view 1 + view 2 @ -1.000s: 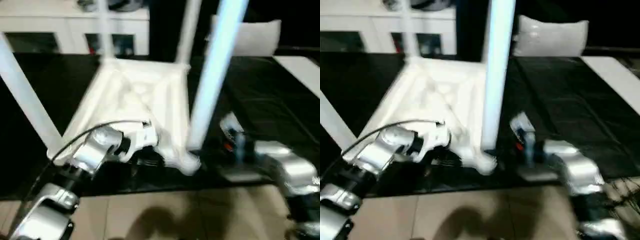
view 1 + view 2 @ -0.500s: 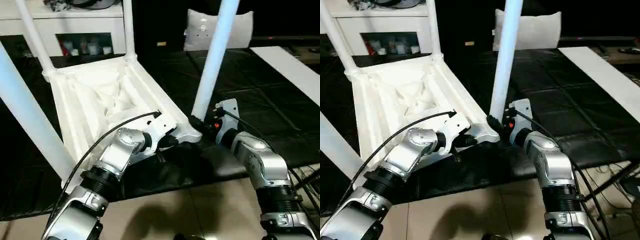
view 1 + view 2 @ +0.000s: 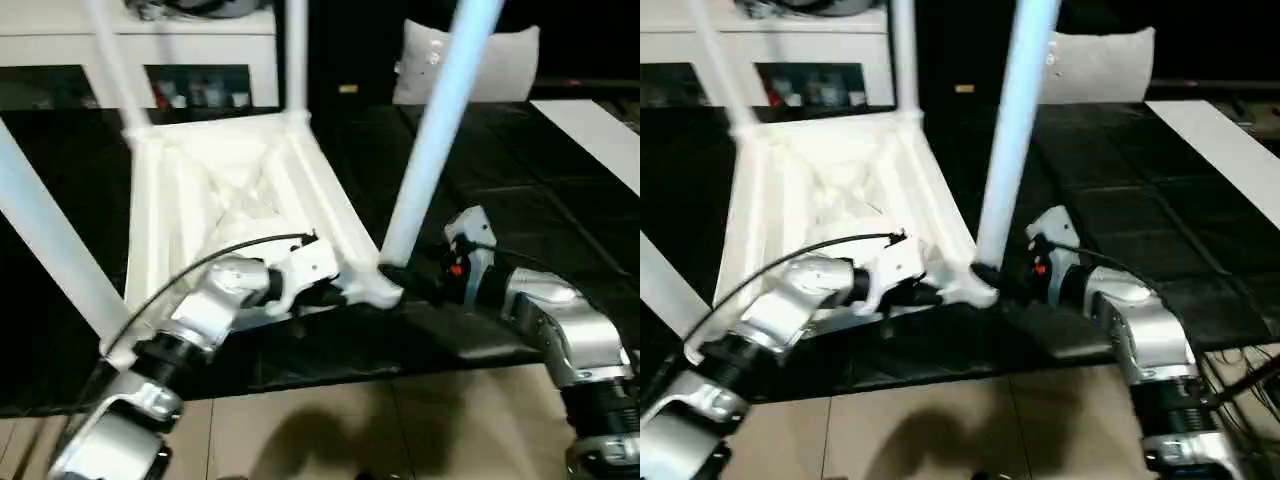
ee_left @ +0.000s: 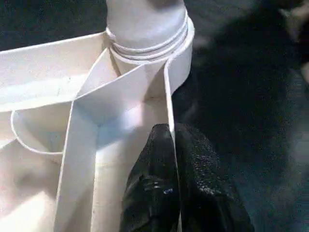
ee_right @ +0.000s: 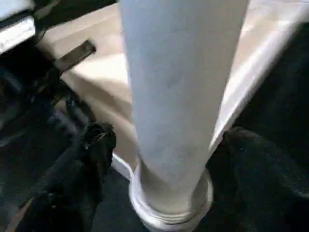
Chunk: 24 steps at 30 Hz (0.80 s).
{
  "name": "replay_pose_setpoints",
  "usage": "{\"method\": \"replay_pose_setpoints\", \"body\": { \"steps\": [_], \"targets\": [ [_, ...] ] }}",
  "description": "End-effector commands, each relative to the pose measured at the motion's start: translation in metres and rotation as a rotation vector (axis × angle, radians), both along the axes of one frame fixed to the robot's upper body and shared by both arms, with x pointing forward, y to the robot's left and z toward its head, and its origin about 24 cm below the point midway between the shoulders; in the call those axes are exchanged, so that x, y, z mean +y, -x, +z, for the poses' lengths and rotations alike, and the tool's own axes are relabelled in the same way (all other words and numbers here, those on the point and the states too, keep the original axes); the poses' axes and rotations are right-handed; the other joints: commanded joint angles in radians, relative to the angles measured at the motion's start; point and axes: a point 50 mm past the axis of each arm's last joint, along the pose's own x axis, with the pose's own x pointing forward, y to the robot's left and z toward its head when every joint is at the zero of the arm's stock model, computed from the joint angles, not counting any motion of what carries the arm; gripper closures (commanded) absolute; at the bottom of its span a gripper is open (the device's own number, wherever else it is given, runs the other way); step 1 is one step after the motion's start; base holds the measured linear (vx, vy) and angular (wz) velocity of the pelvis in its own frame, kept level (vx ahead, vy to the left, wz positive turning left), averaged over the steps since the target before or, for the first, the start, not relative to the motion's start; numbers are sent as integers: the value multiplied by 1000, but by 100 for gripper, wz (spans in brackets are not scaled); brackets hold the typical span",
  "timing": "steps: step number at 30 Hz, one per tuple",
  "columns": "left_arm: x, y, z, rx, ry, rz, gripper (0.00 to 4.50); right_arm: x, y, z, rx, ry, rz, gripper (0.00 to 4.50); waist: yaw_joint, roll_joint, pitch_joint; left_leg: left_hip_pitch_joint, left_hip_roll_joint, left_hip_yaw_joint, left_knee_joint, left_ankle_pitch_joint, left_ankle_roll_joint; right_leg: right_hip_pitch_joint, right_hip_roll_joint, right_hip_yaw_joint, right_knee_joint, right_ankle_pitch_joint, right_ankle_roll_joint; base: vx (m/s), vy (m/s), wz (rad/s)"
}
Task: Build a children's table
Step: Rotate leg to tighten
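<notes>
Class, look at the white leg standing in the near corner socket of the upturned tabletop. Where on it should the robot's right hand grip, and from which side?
Probably low on the near leg, just above its corner socket, coming in level from the robot's right, where the right hand sits. The leg is round and stands nearly upright, so fingers either side can clasp it there; the tabletop lies on the other side.
</notes>
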Motion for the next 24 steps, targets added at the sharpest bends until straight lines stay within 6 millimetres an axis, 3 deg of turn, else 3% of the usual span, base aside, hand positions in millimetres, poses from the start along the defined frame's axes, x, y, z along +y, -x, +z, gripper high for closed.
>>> {"method": "replay_pose_setpoints", "body": {
  "steps": [1, 4, 5, 6, 14, 20, 24],
  "targets": [
    [-9, 8, 0, 1, -28, -157, 450, -2, 0, 3, -9, 23, 56, 55, -2, -5, -69, -8, -6, 17, -62, -116, 83, 73, -57, 62, -80, -434, 25, 0, 0, 0],
    [-5, 13, -1, 22, -62, -245, 450, -2, 6, 3, 41, 10, 164, 70, 13, -6, -73, -13, 0, 15, -63, -84, 90, 77, -59, 68, -61, -365, -12, 0, 0, 0],
    [-2, 15, -1, 28, -78, -276, 450, -3, 8, 3, 57, 16, 203, 88, 15, -13, -74, -14, 2, 16, -62, -70, 90, 77, -59, 70, -57, -345, -21, 0, 0, 0],
    [-2, 15, -1, 28, -78, -276, 450, -3, 8, 3, 57, 16, 203, 88, 20, -9, -74, -14, 3, 16, -62, -62, 91, 77, -60, 72, -54, -336, -29, 0, 0, 0],
    [4, 16, 2, 46, -95, -341, 450, 0, 19, -7, 146, 30, 342, 134, 36, -10, -72, -13, 1, 19, -63, -73, 73, 77, -60, 70, -60, -378, -12, 0, 0, 0],
    [7, 17, 2, 58, -90, -346, 450, 4, 23, -6, 174, -27, 371, 205, 36, -10, -73, -14, 0, 18, -62, -74, 68, 78, -58, 68, -61, -379, -3, 0, 0, 0],
    [4, 17, 4, 97, -32, -309, 450, 10, 25, 0, 184, -122, 372, 219, 36, -7, -74, -14, 0, 19, -62, -69, 68, 78, -57, 68, -61, -373, -6, 0, 0, 0]
  ]
}}
